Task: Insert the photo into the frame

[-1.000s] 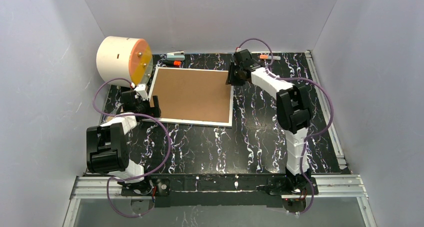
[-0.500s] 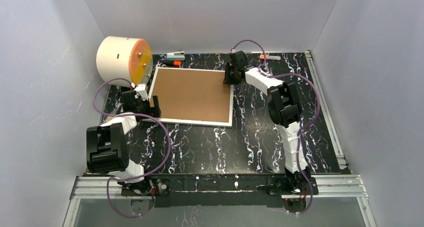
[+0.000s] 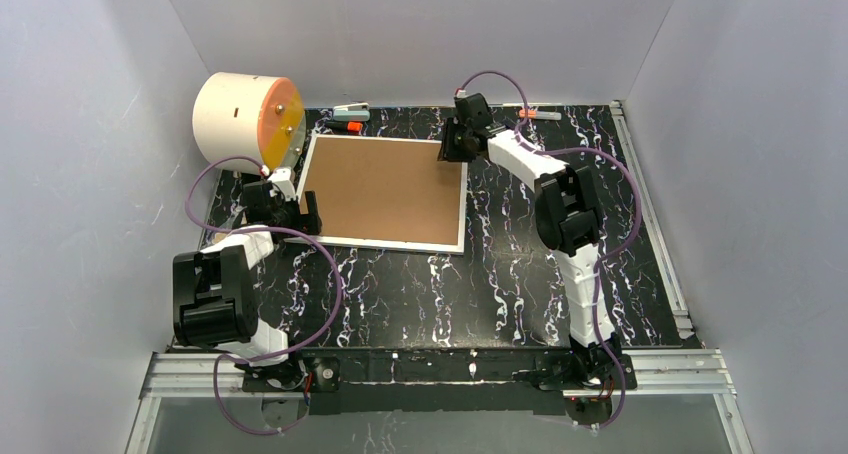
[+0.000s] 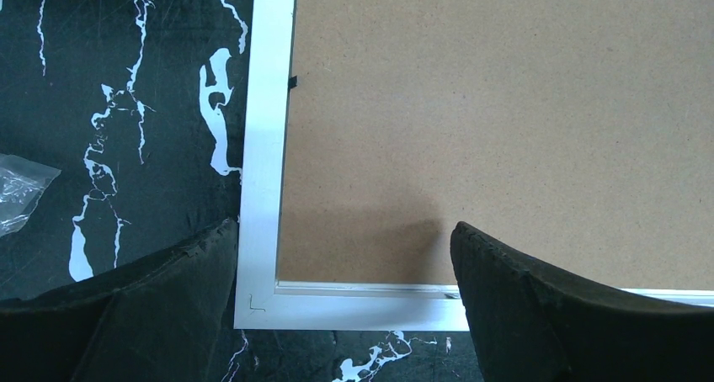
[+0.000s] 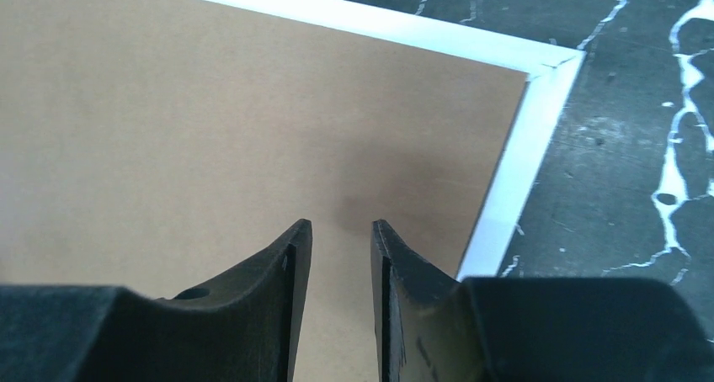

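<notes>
Your frame (image 3: 390, 242) lies face down on the black marbled worktop (image 3: 450, 294), its flat matte brown board up inside a thin white rim. No photo shows; it may sit under the board. Left fingers (image 4: 522, 306) stand wide over the near-left corner. Right fingers (image 5: 269, 289), narrow and empty, hover at the far-right corner. You seem to be working the backing, so go gently at that edge.

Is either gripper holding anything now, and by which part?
Nothing is held. The left gripper gapes over a corner of the frame; the right gripper hangs over its brown back, fingers narrowly apart, empty.
</notes>
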`<act>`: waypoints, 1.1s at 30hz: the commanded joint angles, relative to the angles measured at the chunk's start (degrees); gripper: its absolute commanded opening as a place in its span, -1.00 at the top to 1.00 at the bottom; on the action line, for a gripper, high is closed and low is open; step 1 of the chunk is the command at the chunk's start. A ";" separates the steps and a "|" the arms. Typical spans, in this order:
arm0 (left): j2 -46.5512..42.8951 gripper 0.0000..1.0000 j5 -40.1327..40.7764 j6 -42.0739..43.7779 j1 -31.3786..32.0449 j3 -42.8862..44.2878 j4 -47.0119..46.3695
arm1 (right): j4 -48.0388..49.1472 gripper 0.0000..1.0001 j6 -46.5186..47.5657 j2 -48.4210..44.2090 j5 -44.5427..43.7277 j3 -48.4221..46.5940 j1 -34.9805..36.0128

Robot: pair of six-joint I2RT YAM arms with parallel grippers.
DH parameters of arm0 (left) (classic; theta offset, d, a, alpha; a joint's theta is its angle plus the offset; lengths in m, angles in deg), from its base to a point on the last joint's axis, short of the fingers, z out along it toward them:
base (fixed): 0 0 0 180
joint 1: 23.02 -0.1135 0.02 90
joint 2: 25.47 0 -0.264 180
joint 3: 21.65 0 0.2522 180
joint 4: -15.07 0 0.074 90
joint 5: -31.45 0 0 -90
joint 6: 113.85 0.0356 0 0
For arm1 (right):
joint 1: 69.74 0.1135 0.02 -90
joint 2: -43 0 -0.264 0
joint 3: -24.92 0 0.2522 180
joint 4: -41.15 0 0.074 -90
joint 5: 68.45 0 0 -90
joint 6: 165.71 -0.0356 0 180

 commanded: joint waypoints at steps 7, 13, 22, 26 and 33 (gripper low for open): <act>-1.26 -0.73 1.12 0.08 0.17 -1.50 0.77 | 4.07 0.18 -3.12 5.53 8.67 -4.88 2.07; -1.73 -0.58 4.07 1.32 0.20 -1.10 2.94 | 2.72 0.20 -4.22 9.84 6.00 -6.93 2.22; -3.58 -0.50 -0.73 -0.55 2.02 -2.60 3.28 | 1.13 0.20 -2.70 2.09 4.15 2.47 1.27; -4.76 -0.32 -2.00 -3.76 4.79 -2.52 7.09 | 0.03 0.16 -1.39 -4.01 5.46 2.28 0.36; -8.13 -0.18 -1.80 -8.49 15.09 -2.83 11.73 | -2.13 0.15 -3.81 -11.82 8.15 6.37 -1.56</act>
